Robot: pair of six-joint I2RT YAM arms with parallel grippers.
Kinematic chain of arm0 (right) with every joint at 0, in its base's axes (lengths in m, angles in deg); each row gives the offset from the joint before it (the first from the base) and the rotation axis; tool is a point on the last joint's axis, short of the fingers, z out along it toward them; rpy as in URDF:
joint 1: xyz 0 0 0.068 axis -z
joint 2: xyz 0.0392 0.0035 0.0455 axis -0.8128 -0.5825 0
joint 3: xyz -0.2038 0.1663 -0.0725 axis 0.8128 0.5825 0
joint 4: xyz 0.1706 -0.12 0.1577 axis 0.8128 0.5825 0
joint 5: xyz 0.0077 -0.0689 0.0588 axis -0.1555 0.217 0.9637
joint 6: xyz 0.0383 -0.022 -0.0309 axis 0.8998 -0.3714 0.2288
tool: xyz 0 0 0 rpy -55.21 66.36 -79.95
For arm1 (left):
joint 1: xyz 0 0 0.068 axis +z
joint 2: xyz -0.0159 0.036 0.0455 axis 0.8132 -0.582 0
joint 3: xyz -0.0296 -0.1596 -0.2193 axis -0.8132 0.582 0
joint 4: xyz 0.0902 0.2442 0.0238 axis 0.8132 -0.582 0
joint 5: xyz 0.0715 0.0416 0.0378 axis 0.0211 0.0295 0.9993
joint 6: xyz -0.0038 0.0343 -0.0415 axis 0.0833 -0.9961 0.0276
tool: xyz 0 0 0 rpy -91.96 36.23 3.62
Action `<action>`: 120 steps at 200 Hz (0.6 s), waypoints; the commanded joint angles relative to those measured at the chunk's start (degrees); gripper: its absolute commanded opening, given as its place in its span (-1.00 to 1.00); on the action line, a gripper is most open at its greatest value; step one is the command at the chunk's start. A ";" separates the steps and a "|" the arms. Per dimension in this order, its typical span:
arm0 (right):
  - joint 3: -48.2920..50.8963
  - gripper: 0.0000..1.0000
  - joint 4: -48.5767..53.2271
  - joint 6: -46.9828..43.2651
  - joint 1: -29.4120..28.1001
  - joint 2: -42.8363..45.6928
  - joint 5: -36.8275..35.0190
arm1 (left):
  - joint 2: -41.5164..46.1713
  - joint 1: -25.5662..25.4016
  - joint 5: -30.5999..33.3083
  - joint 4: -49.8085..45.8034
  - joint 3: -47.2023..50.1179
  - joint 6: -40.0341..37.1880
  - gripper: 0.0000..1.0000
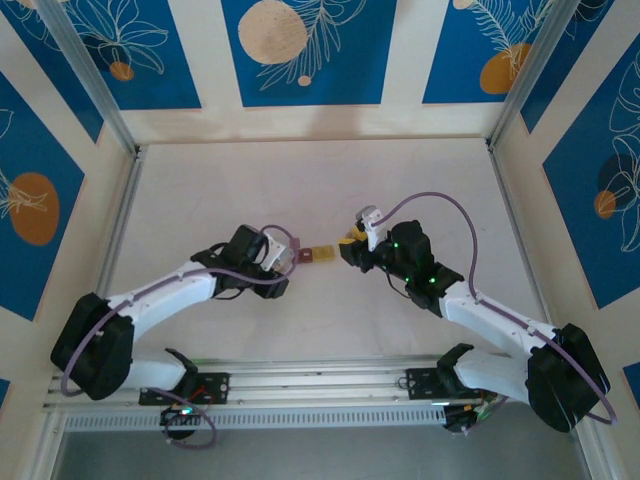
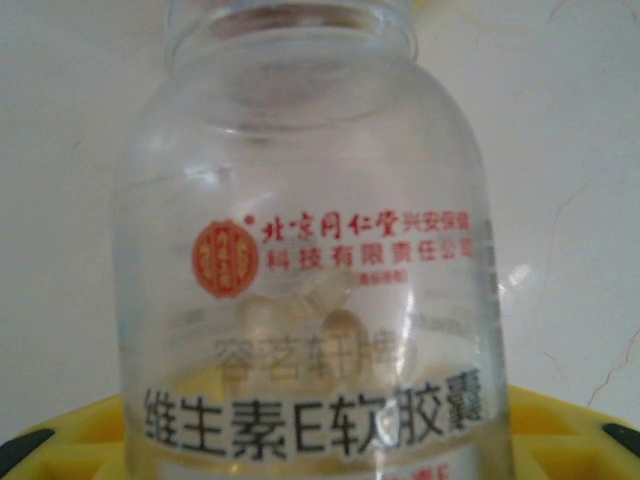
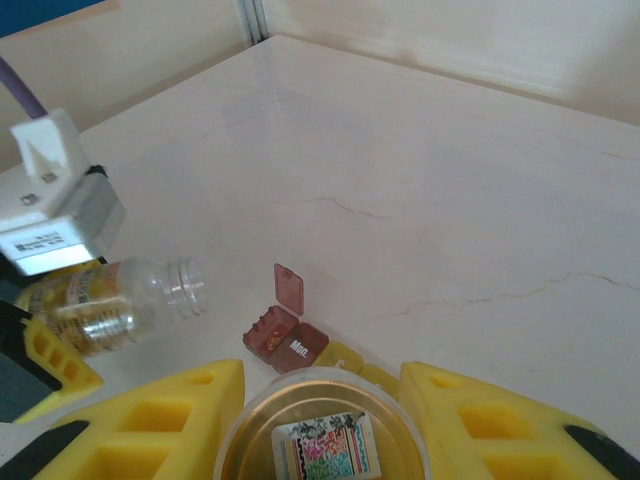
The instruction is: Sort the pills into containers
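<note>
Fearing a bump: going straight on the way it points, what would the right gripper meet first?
Probably the table top or wall far beyond the containers, as the right gripper and the round gold thing it holds would pass over them; depth is unclear.

2 arms, left arm [image 1: 165, 292] and right arm [image 1: 500, 320]; 2 grippers, left gripper [image 1: 288, 258] and right gripper [image 1: 348, 248]; 1 clear glass bottle [image 2: 310, 250]; 1 gold-topped jar [image 3: 320, 440] at bottom centre; 2 dark red containers [image 3: 285, 338], 1 open, 1 shut; yellow containers [image 3: 345, 357] partly hidden, number unclear; pills [image 3: 268, 325] too small to count.
</note>
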 commanded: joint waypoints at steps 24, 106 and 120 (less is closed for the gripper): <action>0.26 -1.00 -1.05 0.52 0.29 0.79 0.55 | -6.73 0.16 -1.87 -6.50 -5.54 0.31 -1.00; 0.05 -1.00 -0.80 0.77 0.29 0.74 1.17 | -13.10 0.19 -1.92 -9.34 -10.24 -0.61 -1.00; -0.03 -1.00 -0.62 0.74 0.29 0.74 1.36 | -13.98 0.14 -1.45 -10.64 -11.55 -1.12 -1.00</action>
